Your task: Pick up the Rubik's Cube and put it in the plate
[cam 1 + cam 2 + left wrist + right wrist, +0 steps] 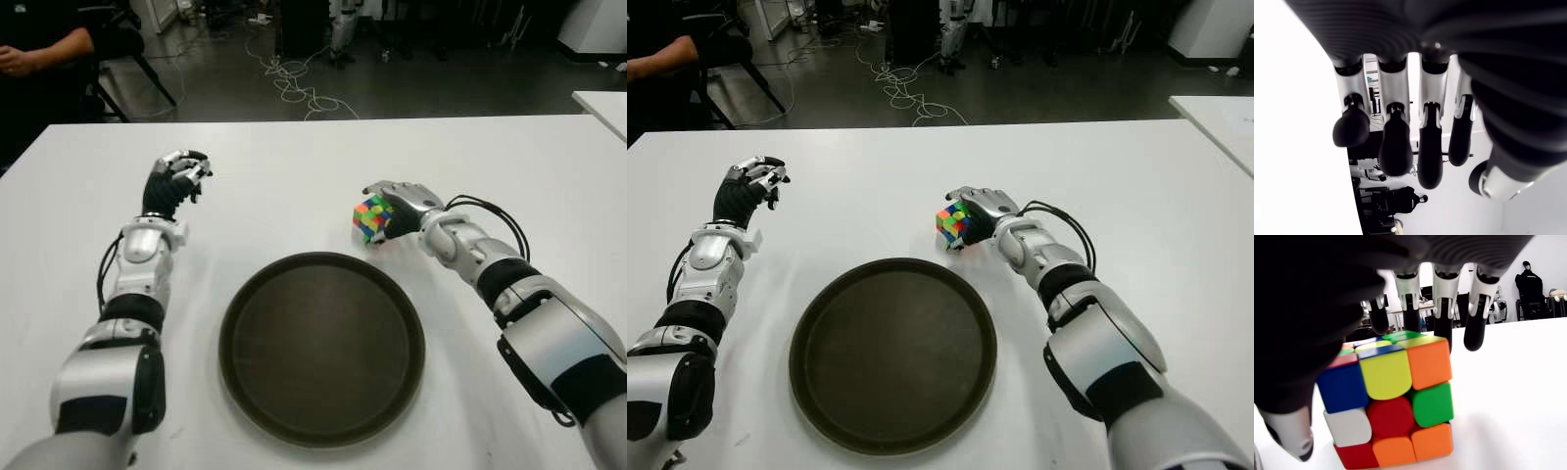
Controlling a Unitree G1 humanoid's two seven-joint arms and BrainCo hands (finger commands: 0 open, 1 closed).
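So, here's how it all sat in that moment:

Right fingers: the black-tipped fingers (1475,328) reached over the top of the cube and the thumb sat at its near side. They were cupped around it, but whether they actually pressed on it, can't tell.
Right hand: the silver and black right hand (404,208) was on the right side of the table, just past the far-right rim of the plate.
Cube: the multicoloured Rubik's Cube (372,218) (orange, yellow, blue, green, red and white stickers) sat on the tabletop under that hand, tilted a bit. It was near the plate but outside it.
Left fingers: the left hand's fingers (1396,147) hung loosely curled, holding nothing.
Left hand: the left hand (174,182) showed on the left side of the table, well apart from the cube and beyond the plate's far-left edge.
Plate: the round, dark brown plate (245,377) with a raised rim lay at the near middle of the table, between both forearms.
Table: the white table (294,176) carried everything.
Background: a person's arm in a black sleeve (49,51) at the far left, and white cables (294,83) tangled on the dark floor behind the table.
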